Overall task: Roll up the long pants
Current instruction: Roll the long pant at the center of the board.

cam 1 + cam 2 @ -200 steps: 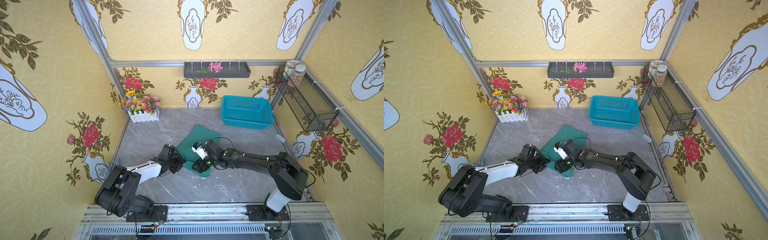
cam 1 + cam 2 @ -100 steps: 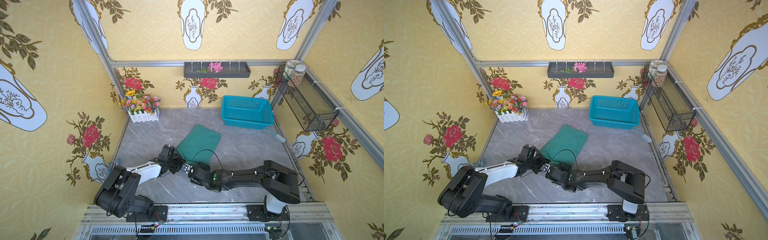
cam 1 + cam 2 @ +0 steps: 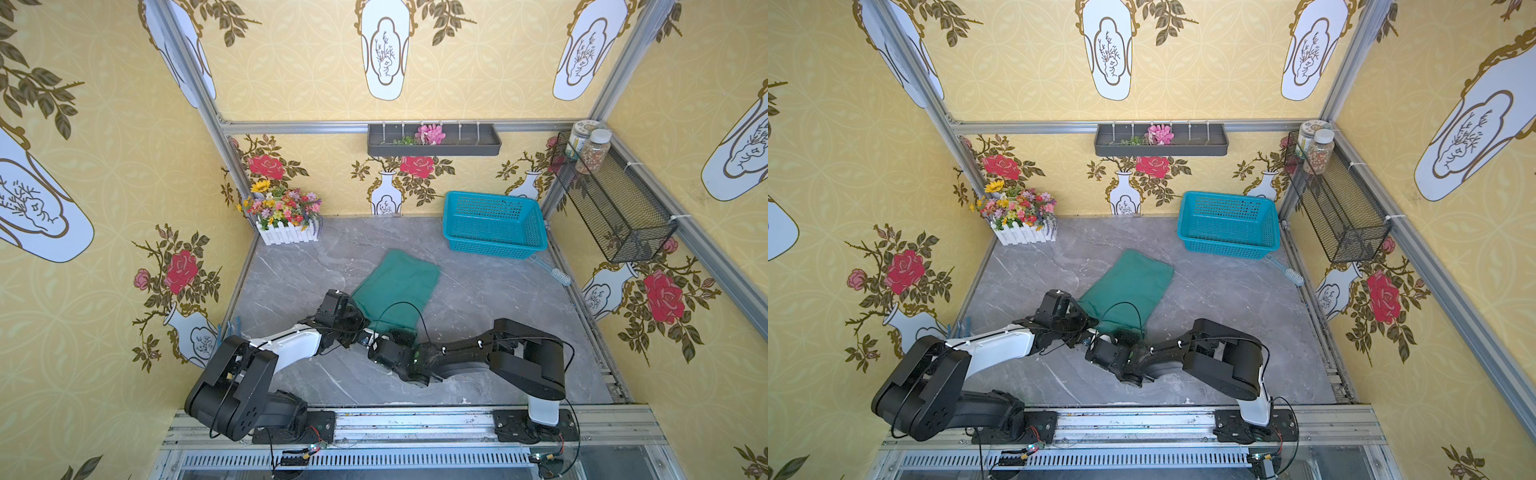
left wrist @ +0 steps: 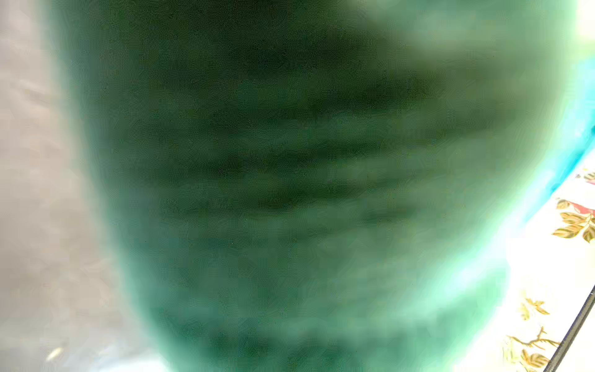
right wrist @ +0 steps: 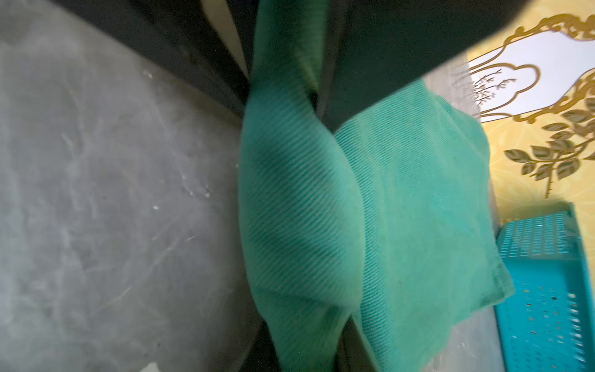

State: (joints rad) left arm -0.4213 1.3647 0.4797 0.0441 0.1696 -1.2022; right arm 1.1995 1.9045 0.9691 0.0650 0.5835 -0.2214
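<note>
Now, long pants (image 3: 395, 286), near edge pinched in R gripper (image 3: 400, 333), L gripper (image 3: 360, 323) alongside, unclear

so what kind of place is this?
Probably a staged robot test cell dressed as a home room, not a real one: aluminium frame holding floral wallpaper panels, marble-look tabletop, and props like the flower box and turquoise basket.

In both top views you look steeply down from above the front rail (image 3: 415, 417) toward the back wall (image 3: 332, 187), far enough off to hold the whole table (image 3: 299, 270) and the basket (image 3: 490, 245). Your left wrist camera sits so close against the long pants (image 4: 289, 193) that green blur fills it; your right wrist camera looks low across the table, sharing that cloth and the basket.
</note>
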